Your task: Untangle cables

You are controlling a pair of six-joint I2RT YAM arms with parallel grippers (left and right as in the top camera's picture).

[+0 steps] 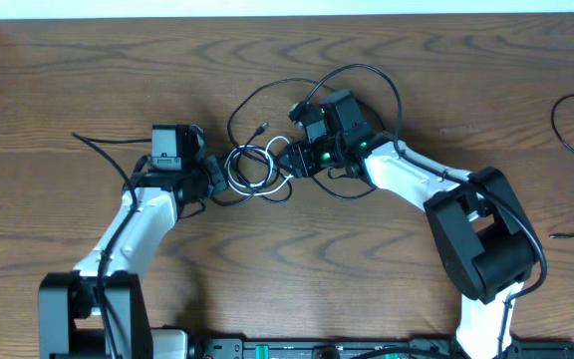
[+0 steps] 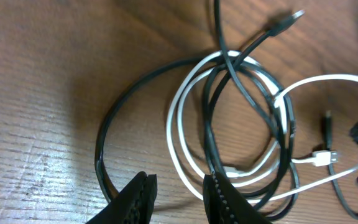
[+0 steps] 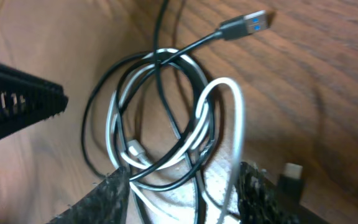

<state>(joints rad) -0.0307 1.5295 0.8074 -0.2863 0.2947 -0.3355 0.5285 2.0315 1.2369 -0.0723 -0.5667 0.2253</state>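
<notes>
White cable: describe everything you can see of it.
The white cable is thin, smooth and plastic-looking. It is coiled in a few loose loops lying on the wooden table. A small white plug shows at one end. Black cables thread through and over its loops, touching it. One loop runs between the open fingers of the right end effector, and the coil's edge reaches the gap of the open left end effector.

The table (image 1: 88, 70) is brown wood with a dark, wavy grain, and it shines a little in the left wrist view. Behind its far edge a narrow white band (image 1: 287, 8) runs across the whole overhead view.
</notes>
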